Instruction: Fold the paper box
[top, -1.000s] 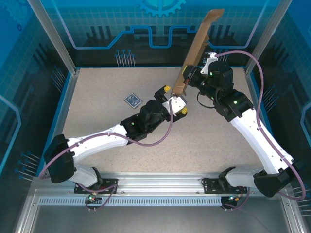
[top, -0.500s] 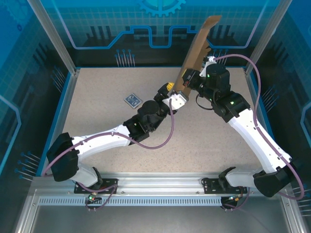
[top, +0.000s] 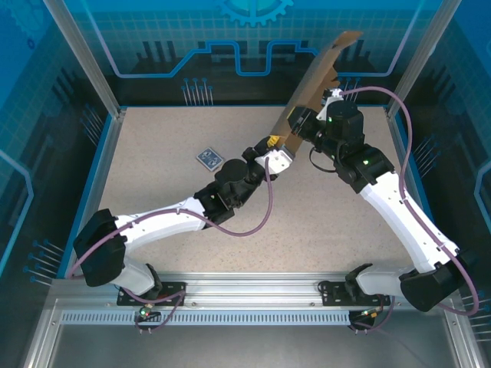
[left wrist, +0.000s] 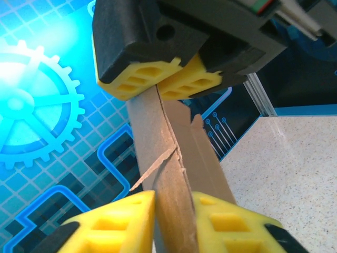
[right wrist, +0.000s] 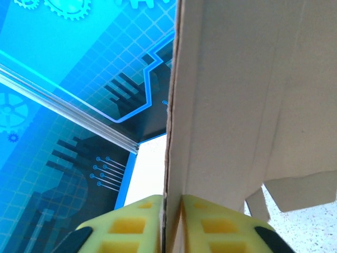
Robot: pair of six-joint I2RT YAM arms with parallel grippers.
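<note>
Since creasing seemingly called for both faces to be free, nothing of the sheet rested on the speckled tabletop (top: 153, 192); it was carried aloft above the far right part of that surface. The paper box (top: 313, 83), unfolded and nearly flat, stood on edge in the air, its lower end down by the grippers and its upper end leaning away toward the far right corner. The right gripper (top: 298, 125) came at it from the right and pinched the lower stretch of the cardboard, its yellow pads (right wrist: 131, 226) pressed to either face, likely as the anchor. Just beneath, the left gripper (top: 276, 147) pinched the bottom edge in the same way, probably so that one gripper could bend a flap against the other's hold. Folding looked barely begun. A small blue-and-white card pack (top: 209, 159) lay apart on the tabletop, left of the grippers and nearer the far edge
</note>
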